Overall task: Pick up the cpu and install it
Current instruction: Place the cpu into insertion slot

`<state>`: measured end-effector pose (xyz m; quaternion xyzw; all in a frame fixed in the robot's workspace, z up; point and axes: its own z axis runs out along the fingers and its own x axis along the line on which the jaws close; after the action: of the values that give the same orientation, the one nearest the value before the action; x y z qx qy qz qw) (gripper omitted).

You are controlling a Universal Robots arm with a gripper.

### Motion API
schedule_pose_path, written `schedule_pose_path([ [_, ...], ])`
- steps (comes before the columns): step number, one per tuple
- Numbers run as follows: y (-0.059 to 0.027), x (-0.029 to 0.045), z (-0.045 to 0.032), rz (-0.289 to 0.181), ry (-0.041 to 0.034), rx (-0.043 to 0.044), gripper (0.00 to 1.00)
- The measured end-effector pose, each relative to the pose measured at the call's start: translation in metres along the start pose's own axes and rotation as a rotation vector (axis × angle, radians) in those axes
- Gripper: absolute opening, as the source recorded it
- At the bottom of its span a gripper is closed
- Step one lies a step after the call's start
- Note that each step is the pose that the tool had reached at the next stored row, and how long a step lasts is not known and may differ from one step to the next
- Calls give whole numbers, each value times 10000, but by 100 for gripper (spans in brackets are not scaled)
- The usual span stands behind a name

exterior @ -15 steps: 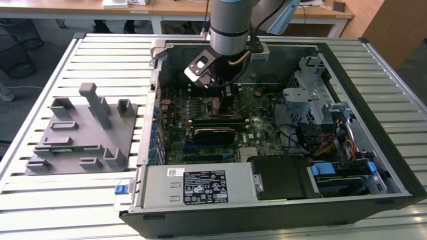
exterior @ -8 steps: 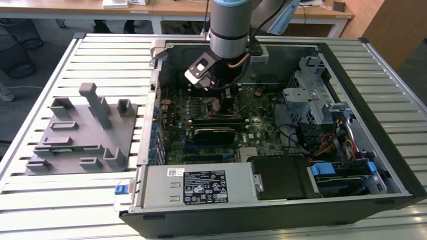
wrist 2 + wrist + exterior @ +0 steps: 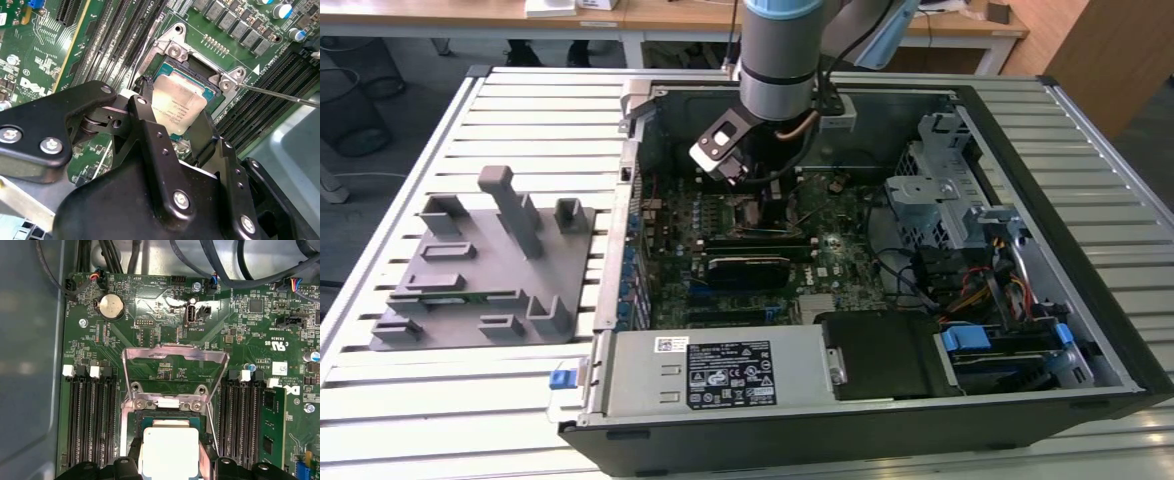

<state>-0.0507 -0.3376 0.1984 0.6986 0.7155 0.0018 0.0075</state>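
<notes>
My gripper [image 3: 750,188] reaches down into the open computer case [image 3: 1067,180], over the motherboard [image 3: 720,215]. The cpu [image 3: 181,104], a flat silver square, sits between the black fingers [image 3: 146,107], which are shut on its opposite edges. It hovers just over or rests in the open socket [image 3: 199,64]; I cannot tell which. In the first wrist view the cpu [image 3: 170,450] lies below the raised metal load plate [image 3: 175,360], with the gripper [image 3: 170,467] around it. The thin socket lever [image 3: 280,96] sticks out to one side.
A grey tray with upright posts [image 3: 474,270] lies on the slatted table at the exterior view's left. Memory slots [image 3: 90,415] flank the socket. A power supply [image 3: 720,372], drive cage [image 3: 947,200] and cable bundles [image 3: 974,290] crowd the case.
</notes>
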Motion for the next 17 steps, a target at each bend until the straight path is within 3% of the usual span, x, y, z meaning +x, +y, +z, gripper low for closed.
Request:
schedule_pose_path([
  [17,5,4,37,70,-5,0,53],
])
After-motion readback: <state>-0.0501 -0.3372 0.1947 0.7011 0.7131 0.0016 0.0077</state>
